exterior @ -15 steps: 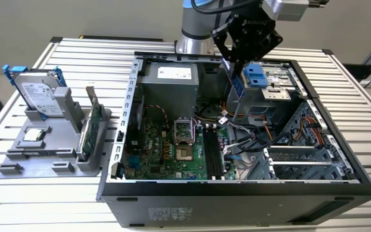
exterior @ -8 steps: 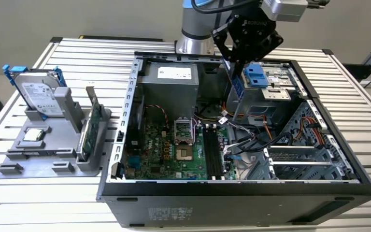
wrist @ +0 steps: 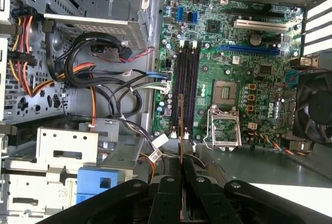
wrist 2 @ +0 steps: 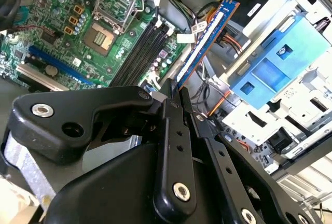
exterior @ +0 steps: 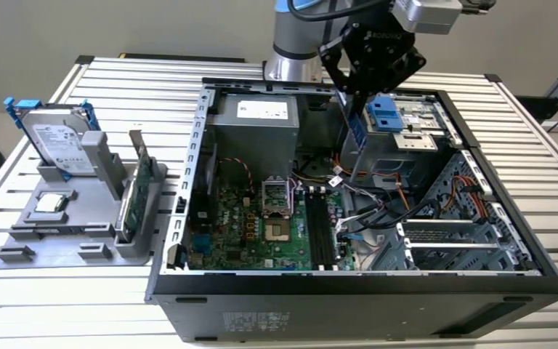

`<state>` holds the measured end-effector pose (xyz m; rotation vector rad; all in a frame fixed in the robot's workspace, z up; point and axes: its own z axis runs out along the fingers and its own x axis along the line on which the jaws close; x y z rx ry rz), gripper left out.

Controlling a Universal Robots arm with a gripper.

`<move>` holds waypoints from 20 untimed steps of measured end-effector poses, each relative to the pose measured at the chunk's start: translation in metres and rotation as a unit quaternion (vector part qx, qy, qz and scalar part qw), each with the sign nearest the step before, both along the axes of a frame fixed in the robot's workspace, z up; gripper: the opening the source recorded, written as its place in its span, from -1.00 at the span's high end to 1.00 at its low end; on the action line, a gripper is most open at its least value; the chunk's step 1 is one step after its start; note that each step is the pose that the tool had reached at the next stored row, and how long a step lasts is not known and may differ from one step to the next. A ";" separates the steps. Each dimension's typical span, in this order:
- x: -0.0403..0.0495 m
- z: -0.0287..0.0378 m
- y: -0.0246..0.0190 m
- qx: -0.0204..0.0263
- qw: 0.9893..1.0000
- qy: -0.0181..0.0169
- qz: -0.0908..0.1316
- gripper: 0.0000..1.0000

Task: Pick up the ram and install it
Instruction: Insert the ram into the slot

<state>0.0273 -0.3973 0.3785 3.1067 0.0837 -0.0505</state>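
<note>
Ram [wrist 2: 207, 40] pinched between pincer [wrist 2: 179, 92] fingers, hanging above open computer case [exterior: 192, 182].

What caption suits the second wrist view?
Gripper holding the blue ram above the open computer case's motherboard.

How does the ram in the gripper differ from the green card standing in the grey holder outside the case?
The ram is a narrow blue stick; the green card is broader and green. The ram hangs in the air above the open case, clamped in the gripper, while the green card stands slotted in the grey holder on the table, free of any grip. Both are circuit boards held on edge.
</note>
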 end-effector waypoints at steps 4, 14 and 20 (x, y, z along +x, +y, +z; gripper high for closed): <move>0.0005 -0.0023 0.0000 0.000 1.000 0.000 -0.013 1.00; 0.0065 -0.0078 -0.0019 0.000 1.000 0.000 -0.017 1.00; 0.0083 -0.0101 -0.0023 0.000 1.000 0.000 -0.018 1.00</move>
